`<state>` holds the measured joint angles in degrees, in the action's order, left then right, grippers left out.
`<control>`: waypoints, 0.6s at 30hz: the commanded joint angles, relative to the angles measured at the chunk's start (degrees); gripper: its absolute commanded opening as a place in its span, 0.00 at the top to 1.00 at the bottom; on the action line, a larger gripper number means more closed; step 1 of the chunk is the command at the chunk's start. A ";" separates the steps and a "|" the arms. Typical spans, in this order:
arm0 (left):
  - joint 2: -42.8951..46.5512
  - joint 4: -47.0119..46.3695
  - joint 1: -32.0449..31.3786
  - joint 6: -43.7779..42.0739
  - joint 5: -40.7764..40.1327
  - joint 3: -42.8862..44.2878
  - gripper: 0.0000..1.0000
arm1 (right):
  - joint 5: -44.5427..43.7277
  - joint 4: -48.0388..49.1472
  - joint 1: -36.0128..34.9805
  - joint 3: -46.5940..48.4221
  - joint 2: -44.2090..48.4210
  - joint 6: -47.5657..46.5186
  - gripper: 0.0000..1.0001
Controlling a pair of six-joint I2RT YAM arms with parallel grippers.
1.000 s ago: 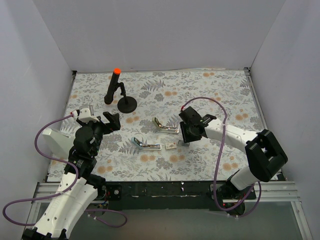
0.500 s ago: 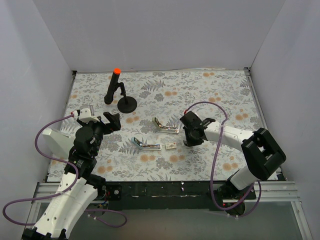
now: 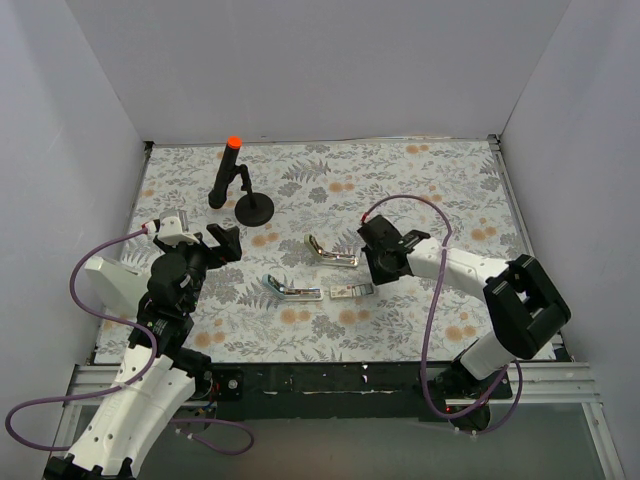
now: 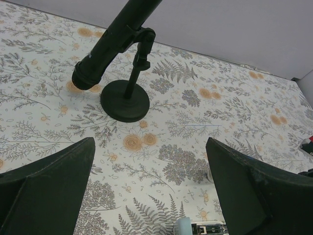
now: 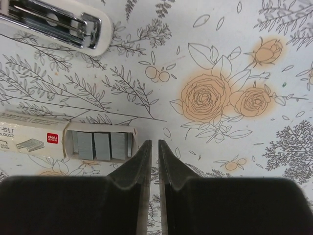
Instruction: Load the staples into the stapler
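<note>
Plainly, my right gripper was all but closed. Its two fingers stood a thin slit apart with nothing between them, low over the flowered tabletop. The staples lay as grey blocks in the pulled-out tray of their small box. In the right wrist view the tray sat just left of the fingertips, and I saw no contact between them. The stapler, pale olive-green, lay open near the top left of that view with its silver channel showing, apart from the box. From above, I saw the box just right of a light blue open stapler, with the olive-green one a little beyond both. My left gripper was spread wide and empty on the left side, facing a black stand with an orange tip.
</note>
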<state>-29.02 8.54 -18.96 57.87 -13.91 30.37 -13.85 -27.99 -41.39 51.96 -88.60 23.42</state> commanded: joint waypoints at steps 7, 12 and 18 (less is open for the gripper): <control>0.19 -0.89 -0.20 -0.74 0.46 -0.58 0.02 | 3.46 -3.13 -1.33 5.61 4.66 -4.96 0.68; 0.19 -0.89 -0.20 -0.83 0.47 -0.66 0.02 | 4.27 -2.16 -1.42 3.76 3.87 -3.03 0.55; 0.10 -0.89 -0.29 -0.82 0.64 -0.75 0.02 | 9.10 0.57 -1.50 3.32 3.34 -0.13 0.62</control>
<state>-29.04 8.51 -18.98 57.84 -13.89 30.35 -8.69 -29.71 -42.50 55.44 -85.23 20.78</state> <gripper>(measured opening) 0.982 0.387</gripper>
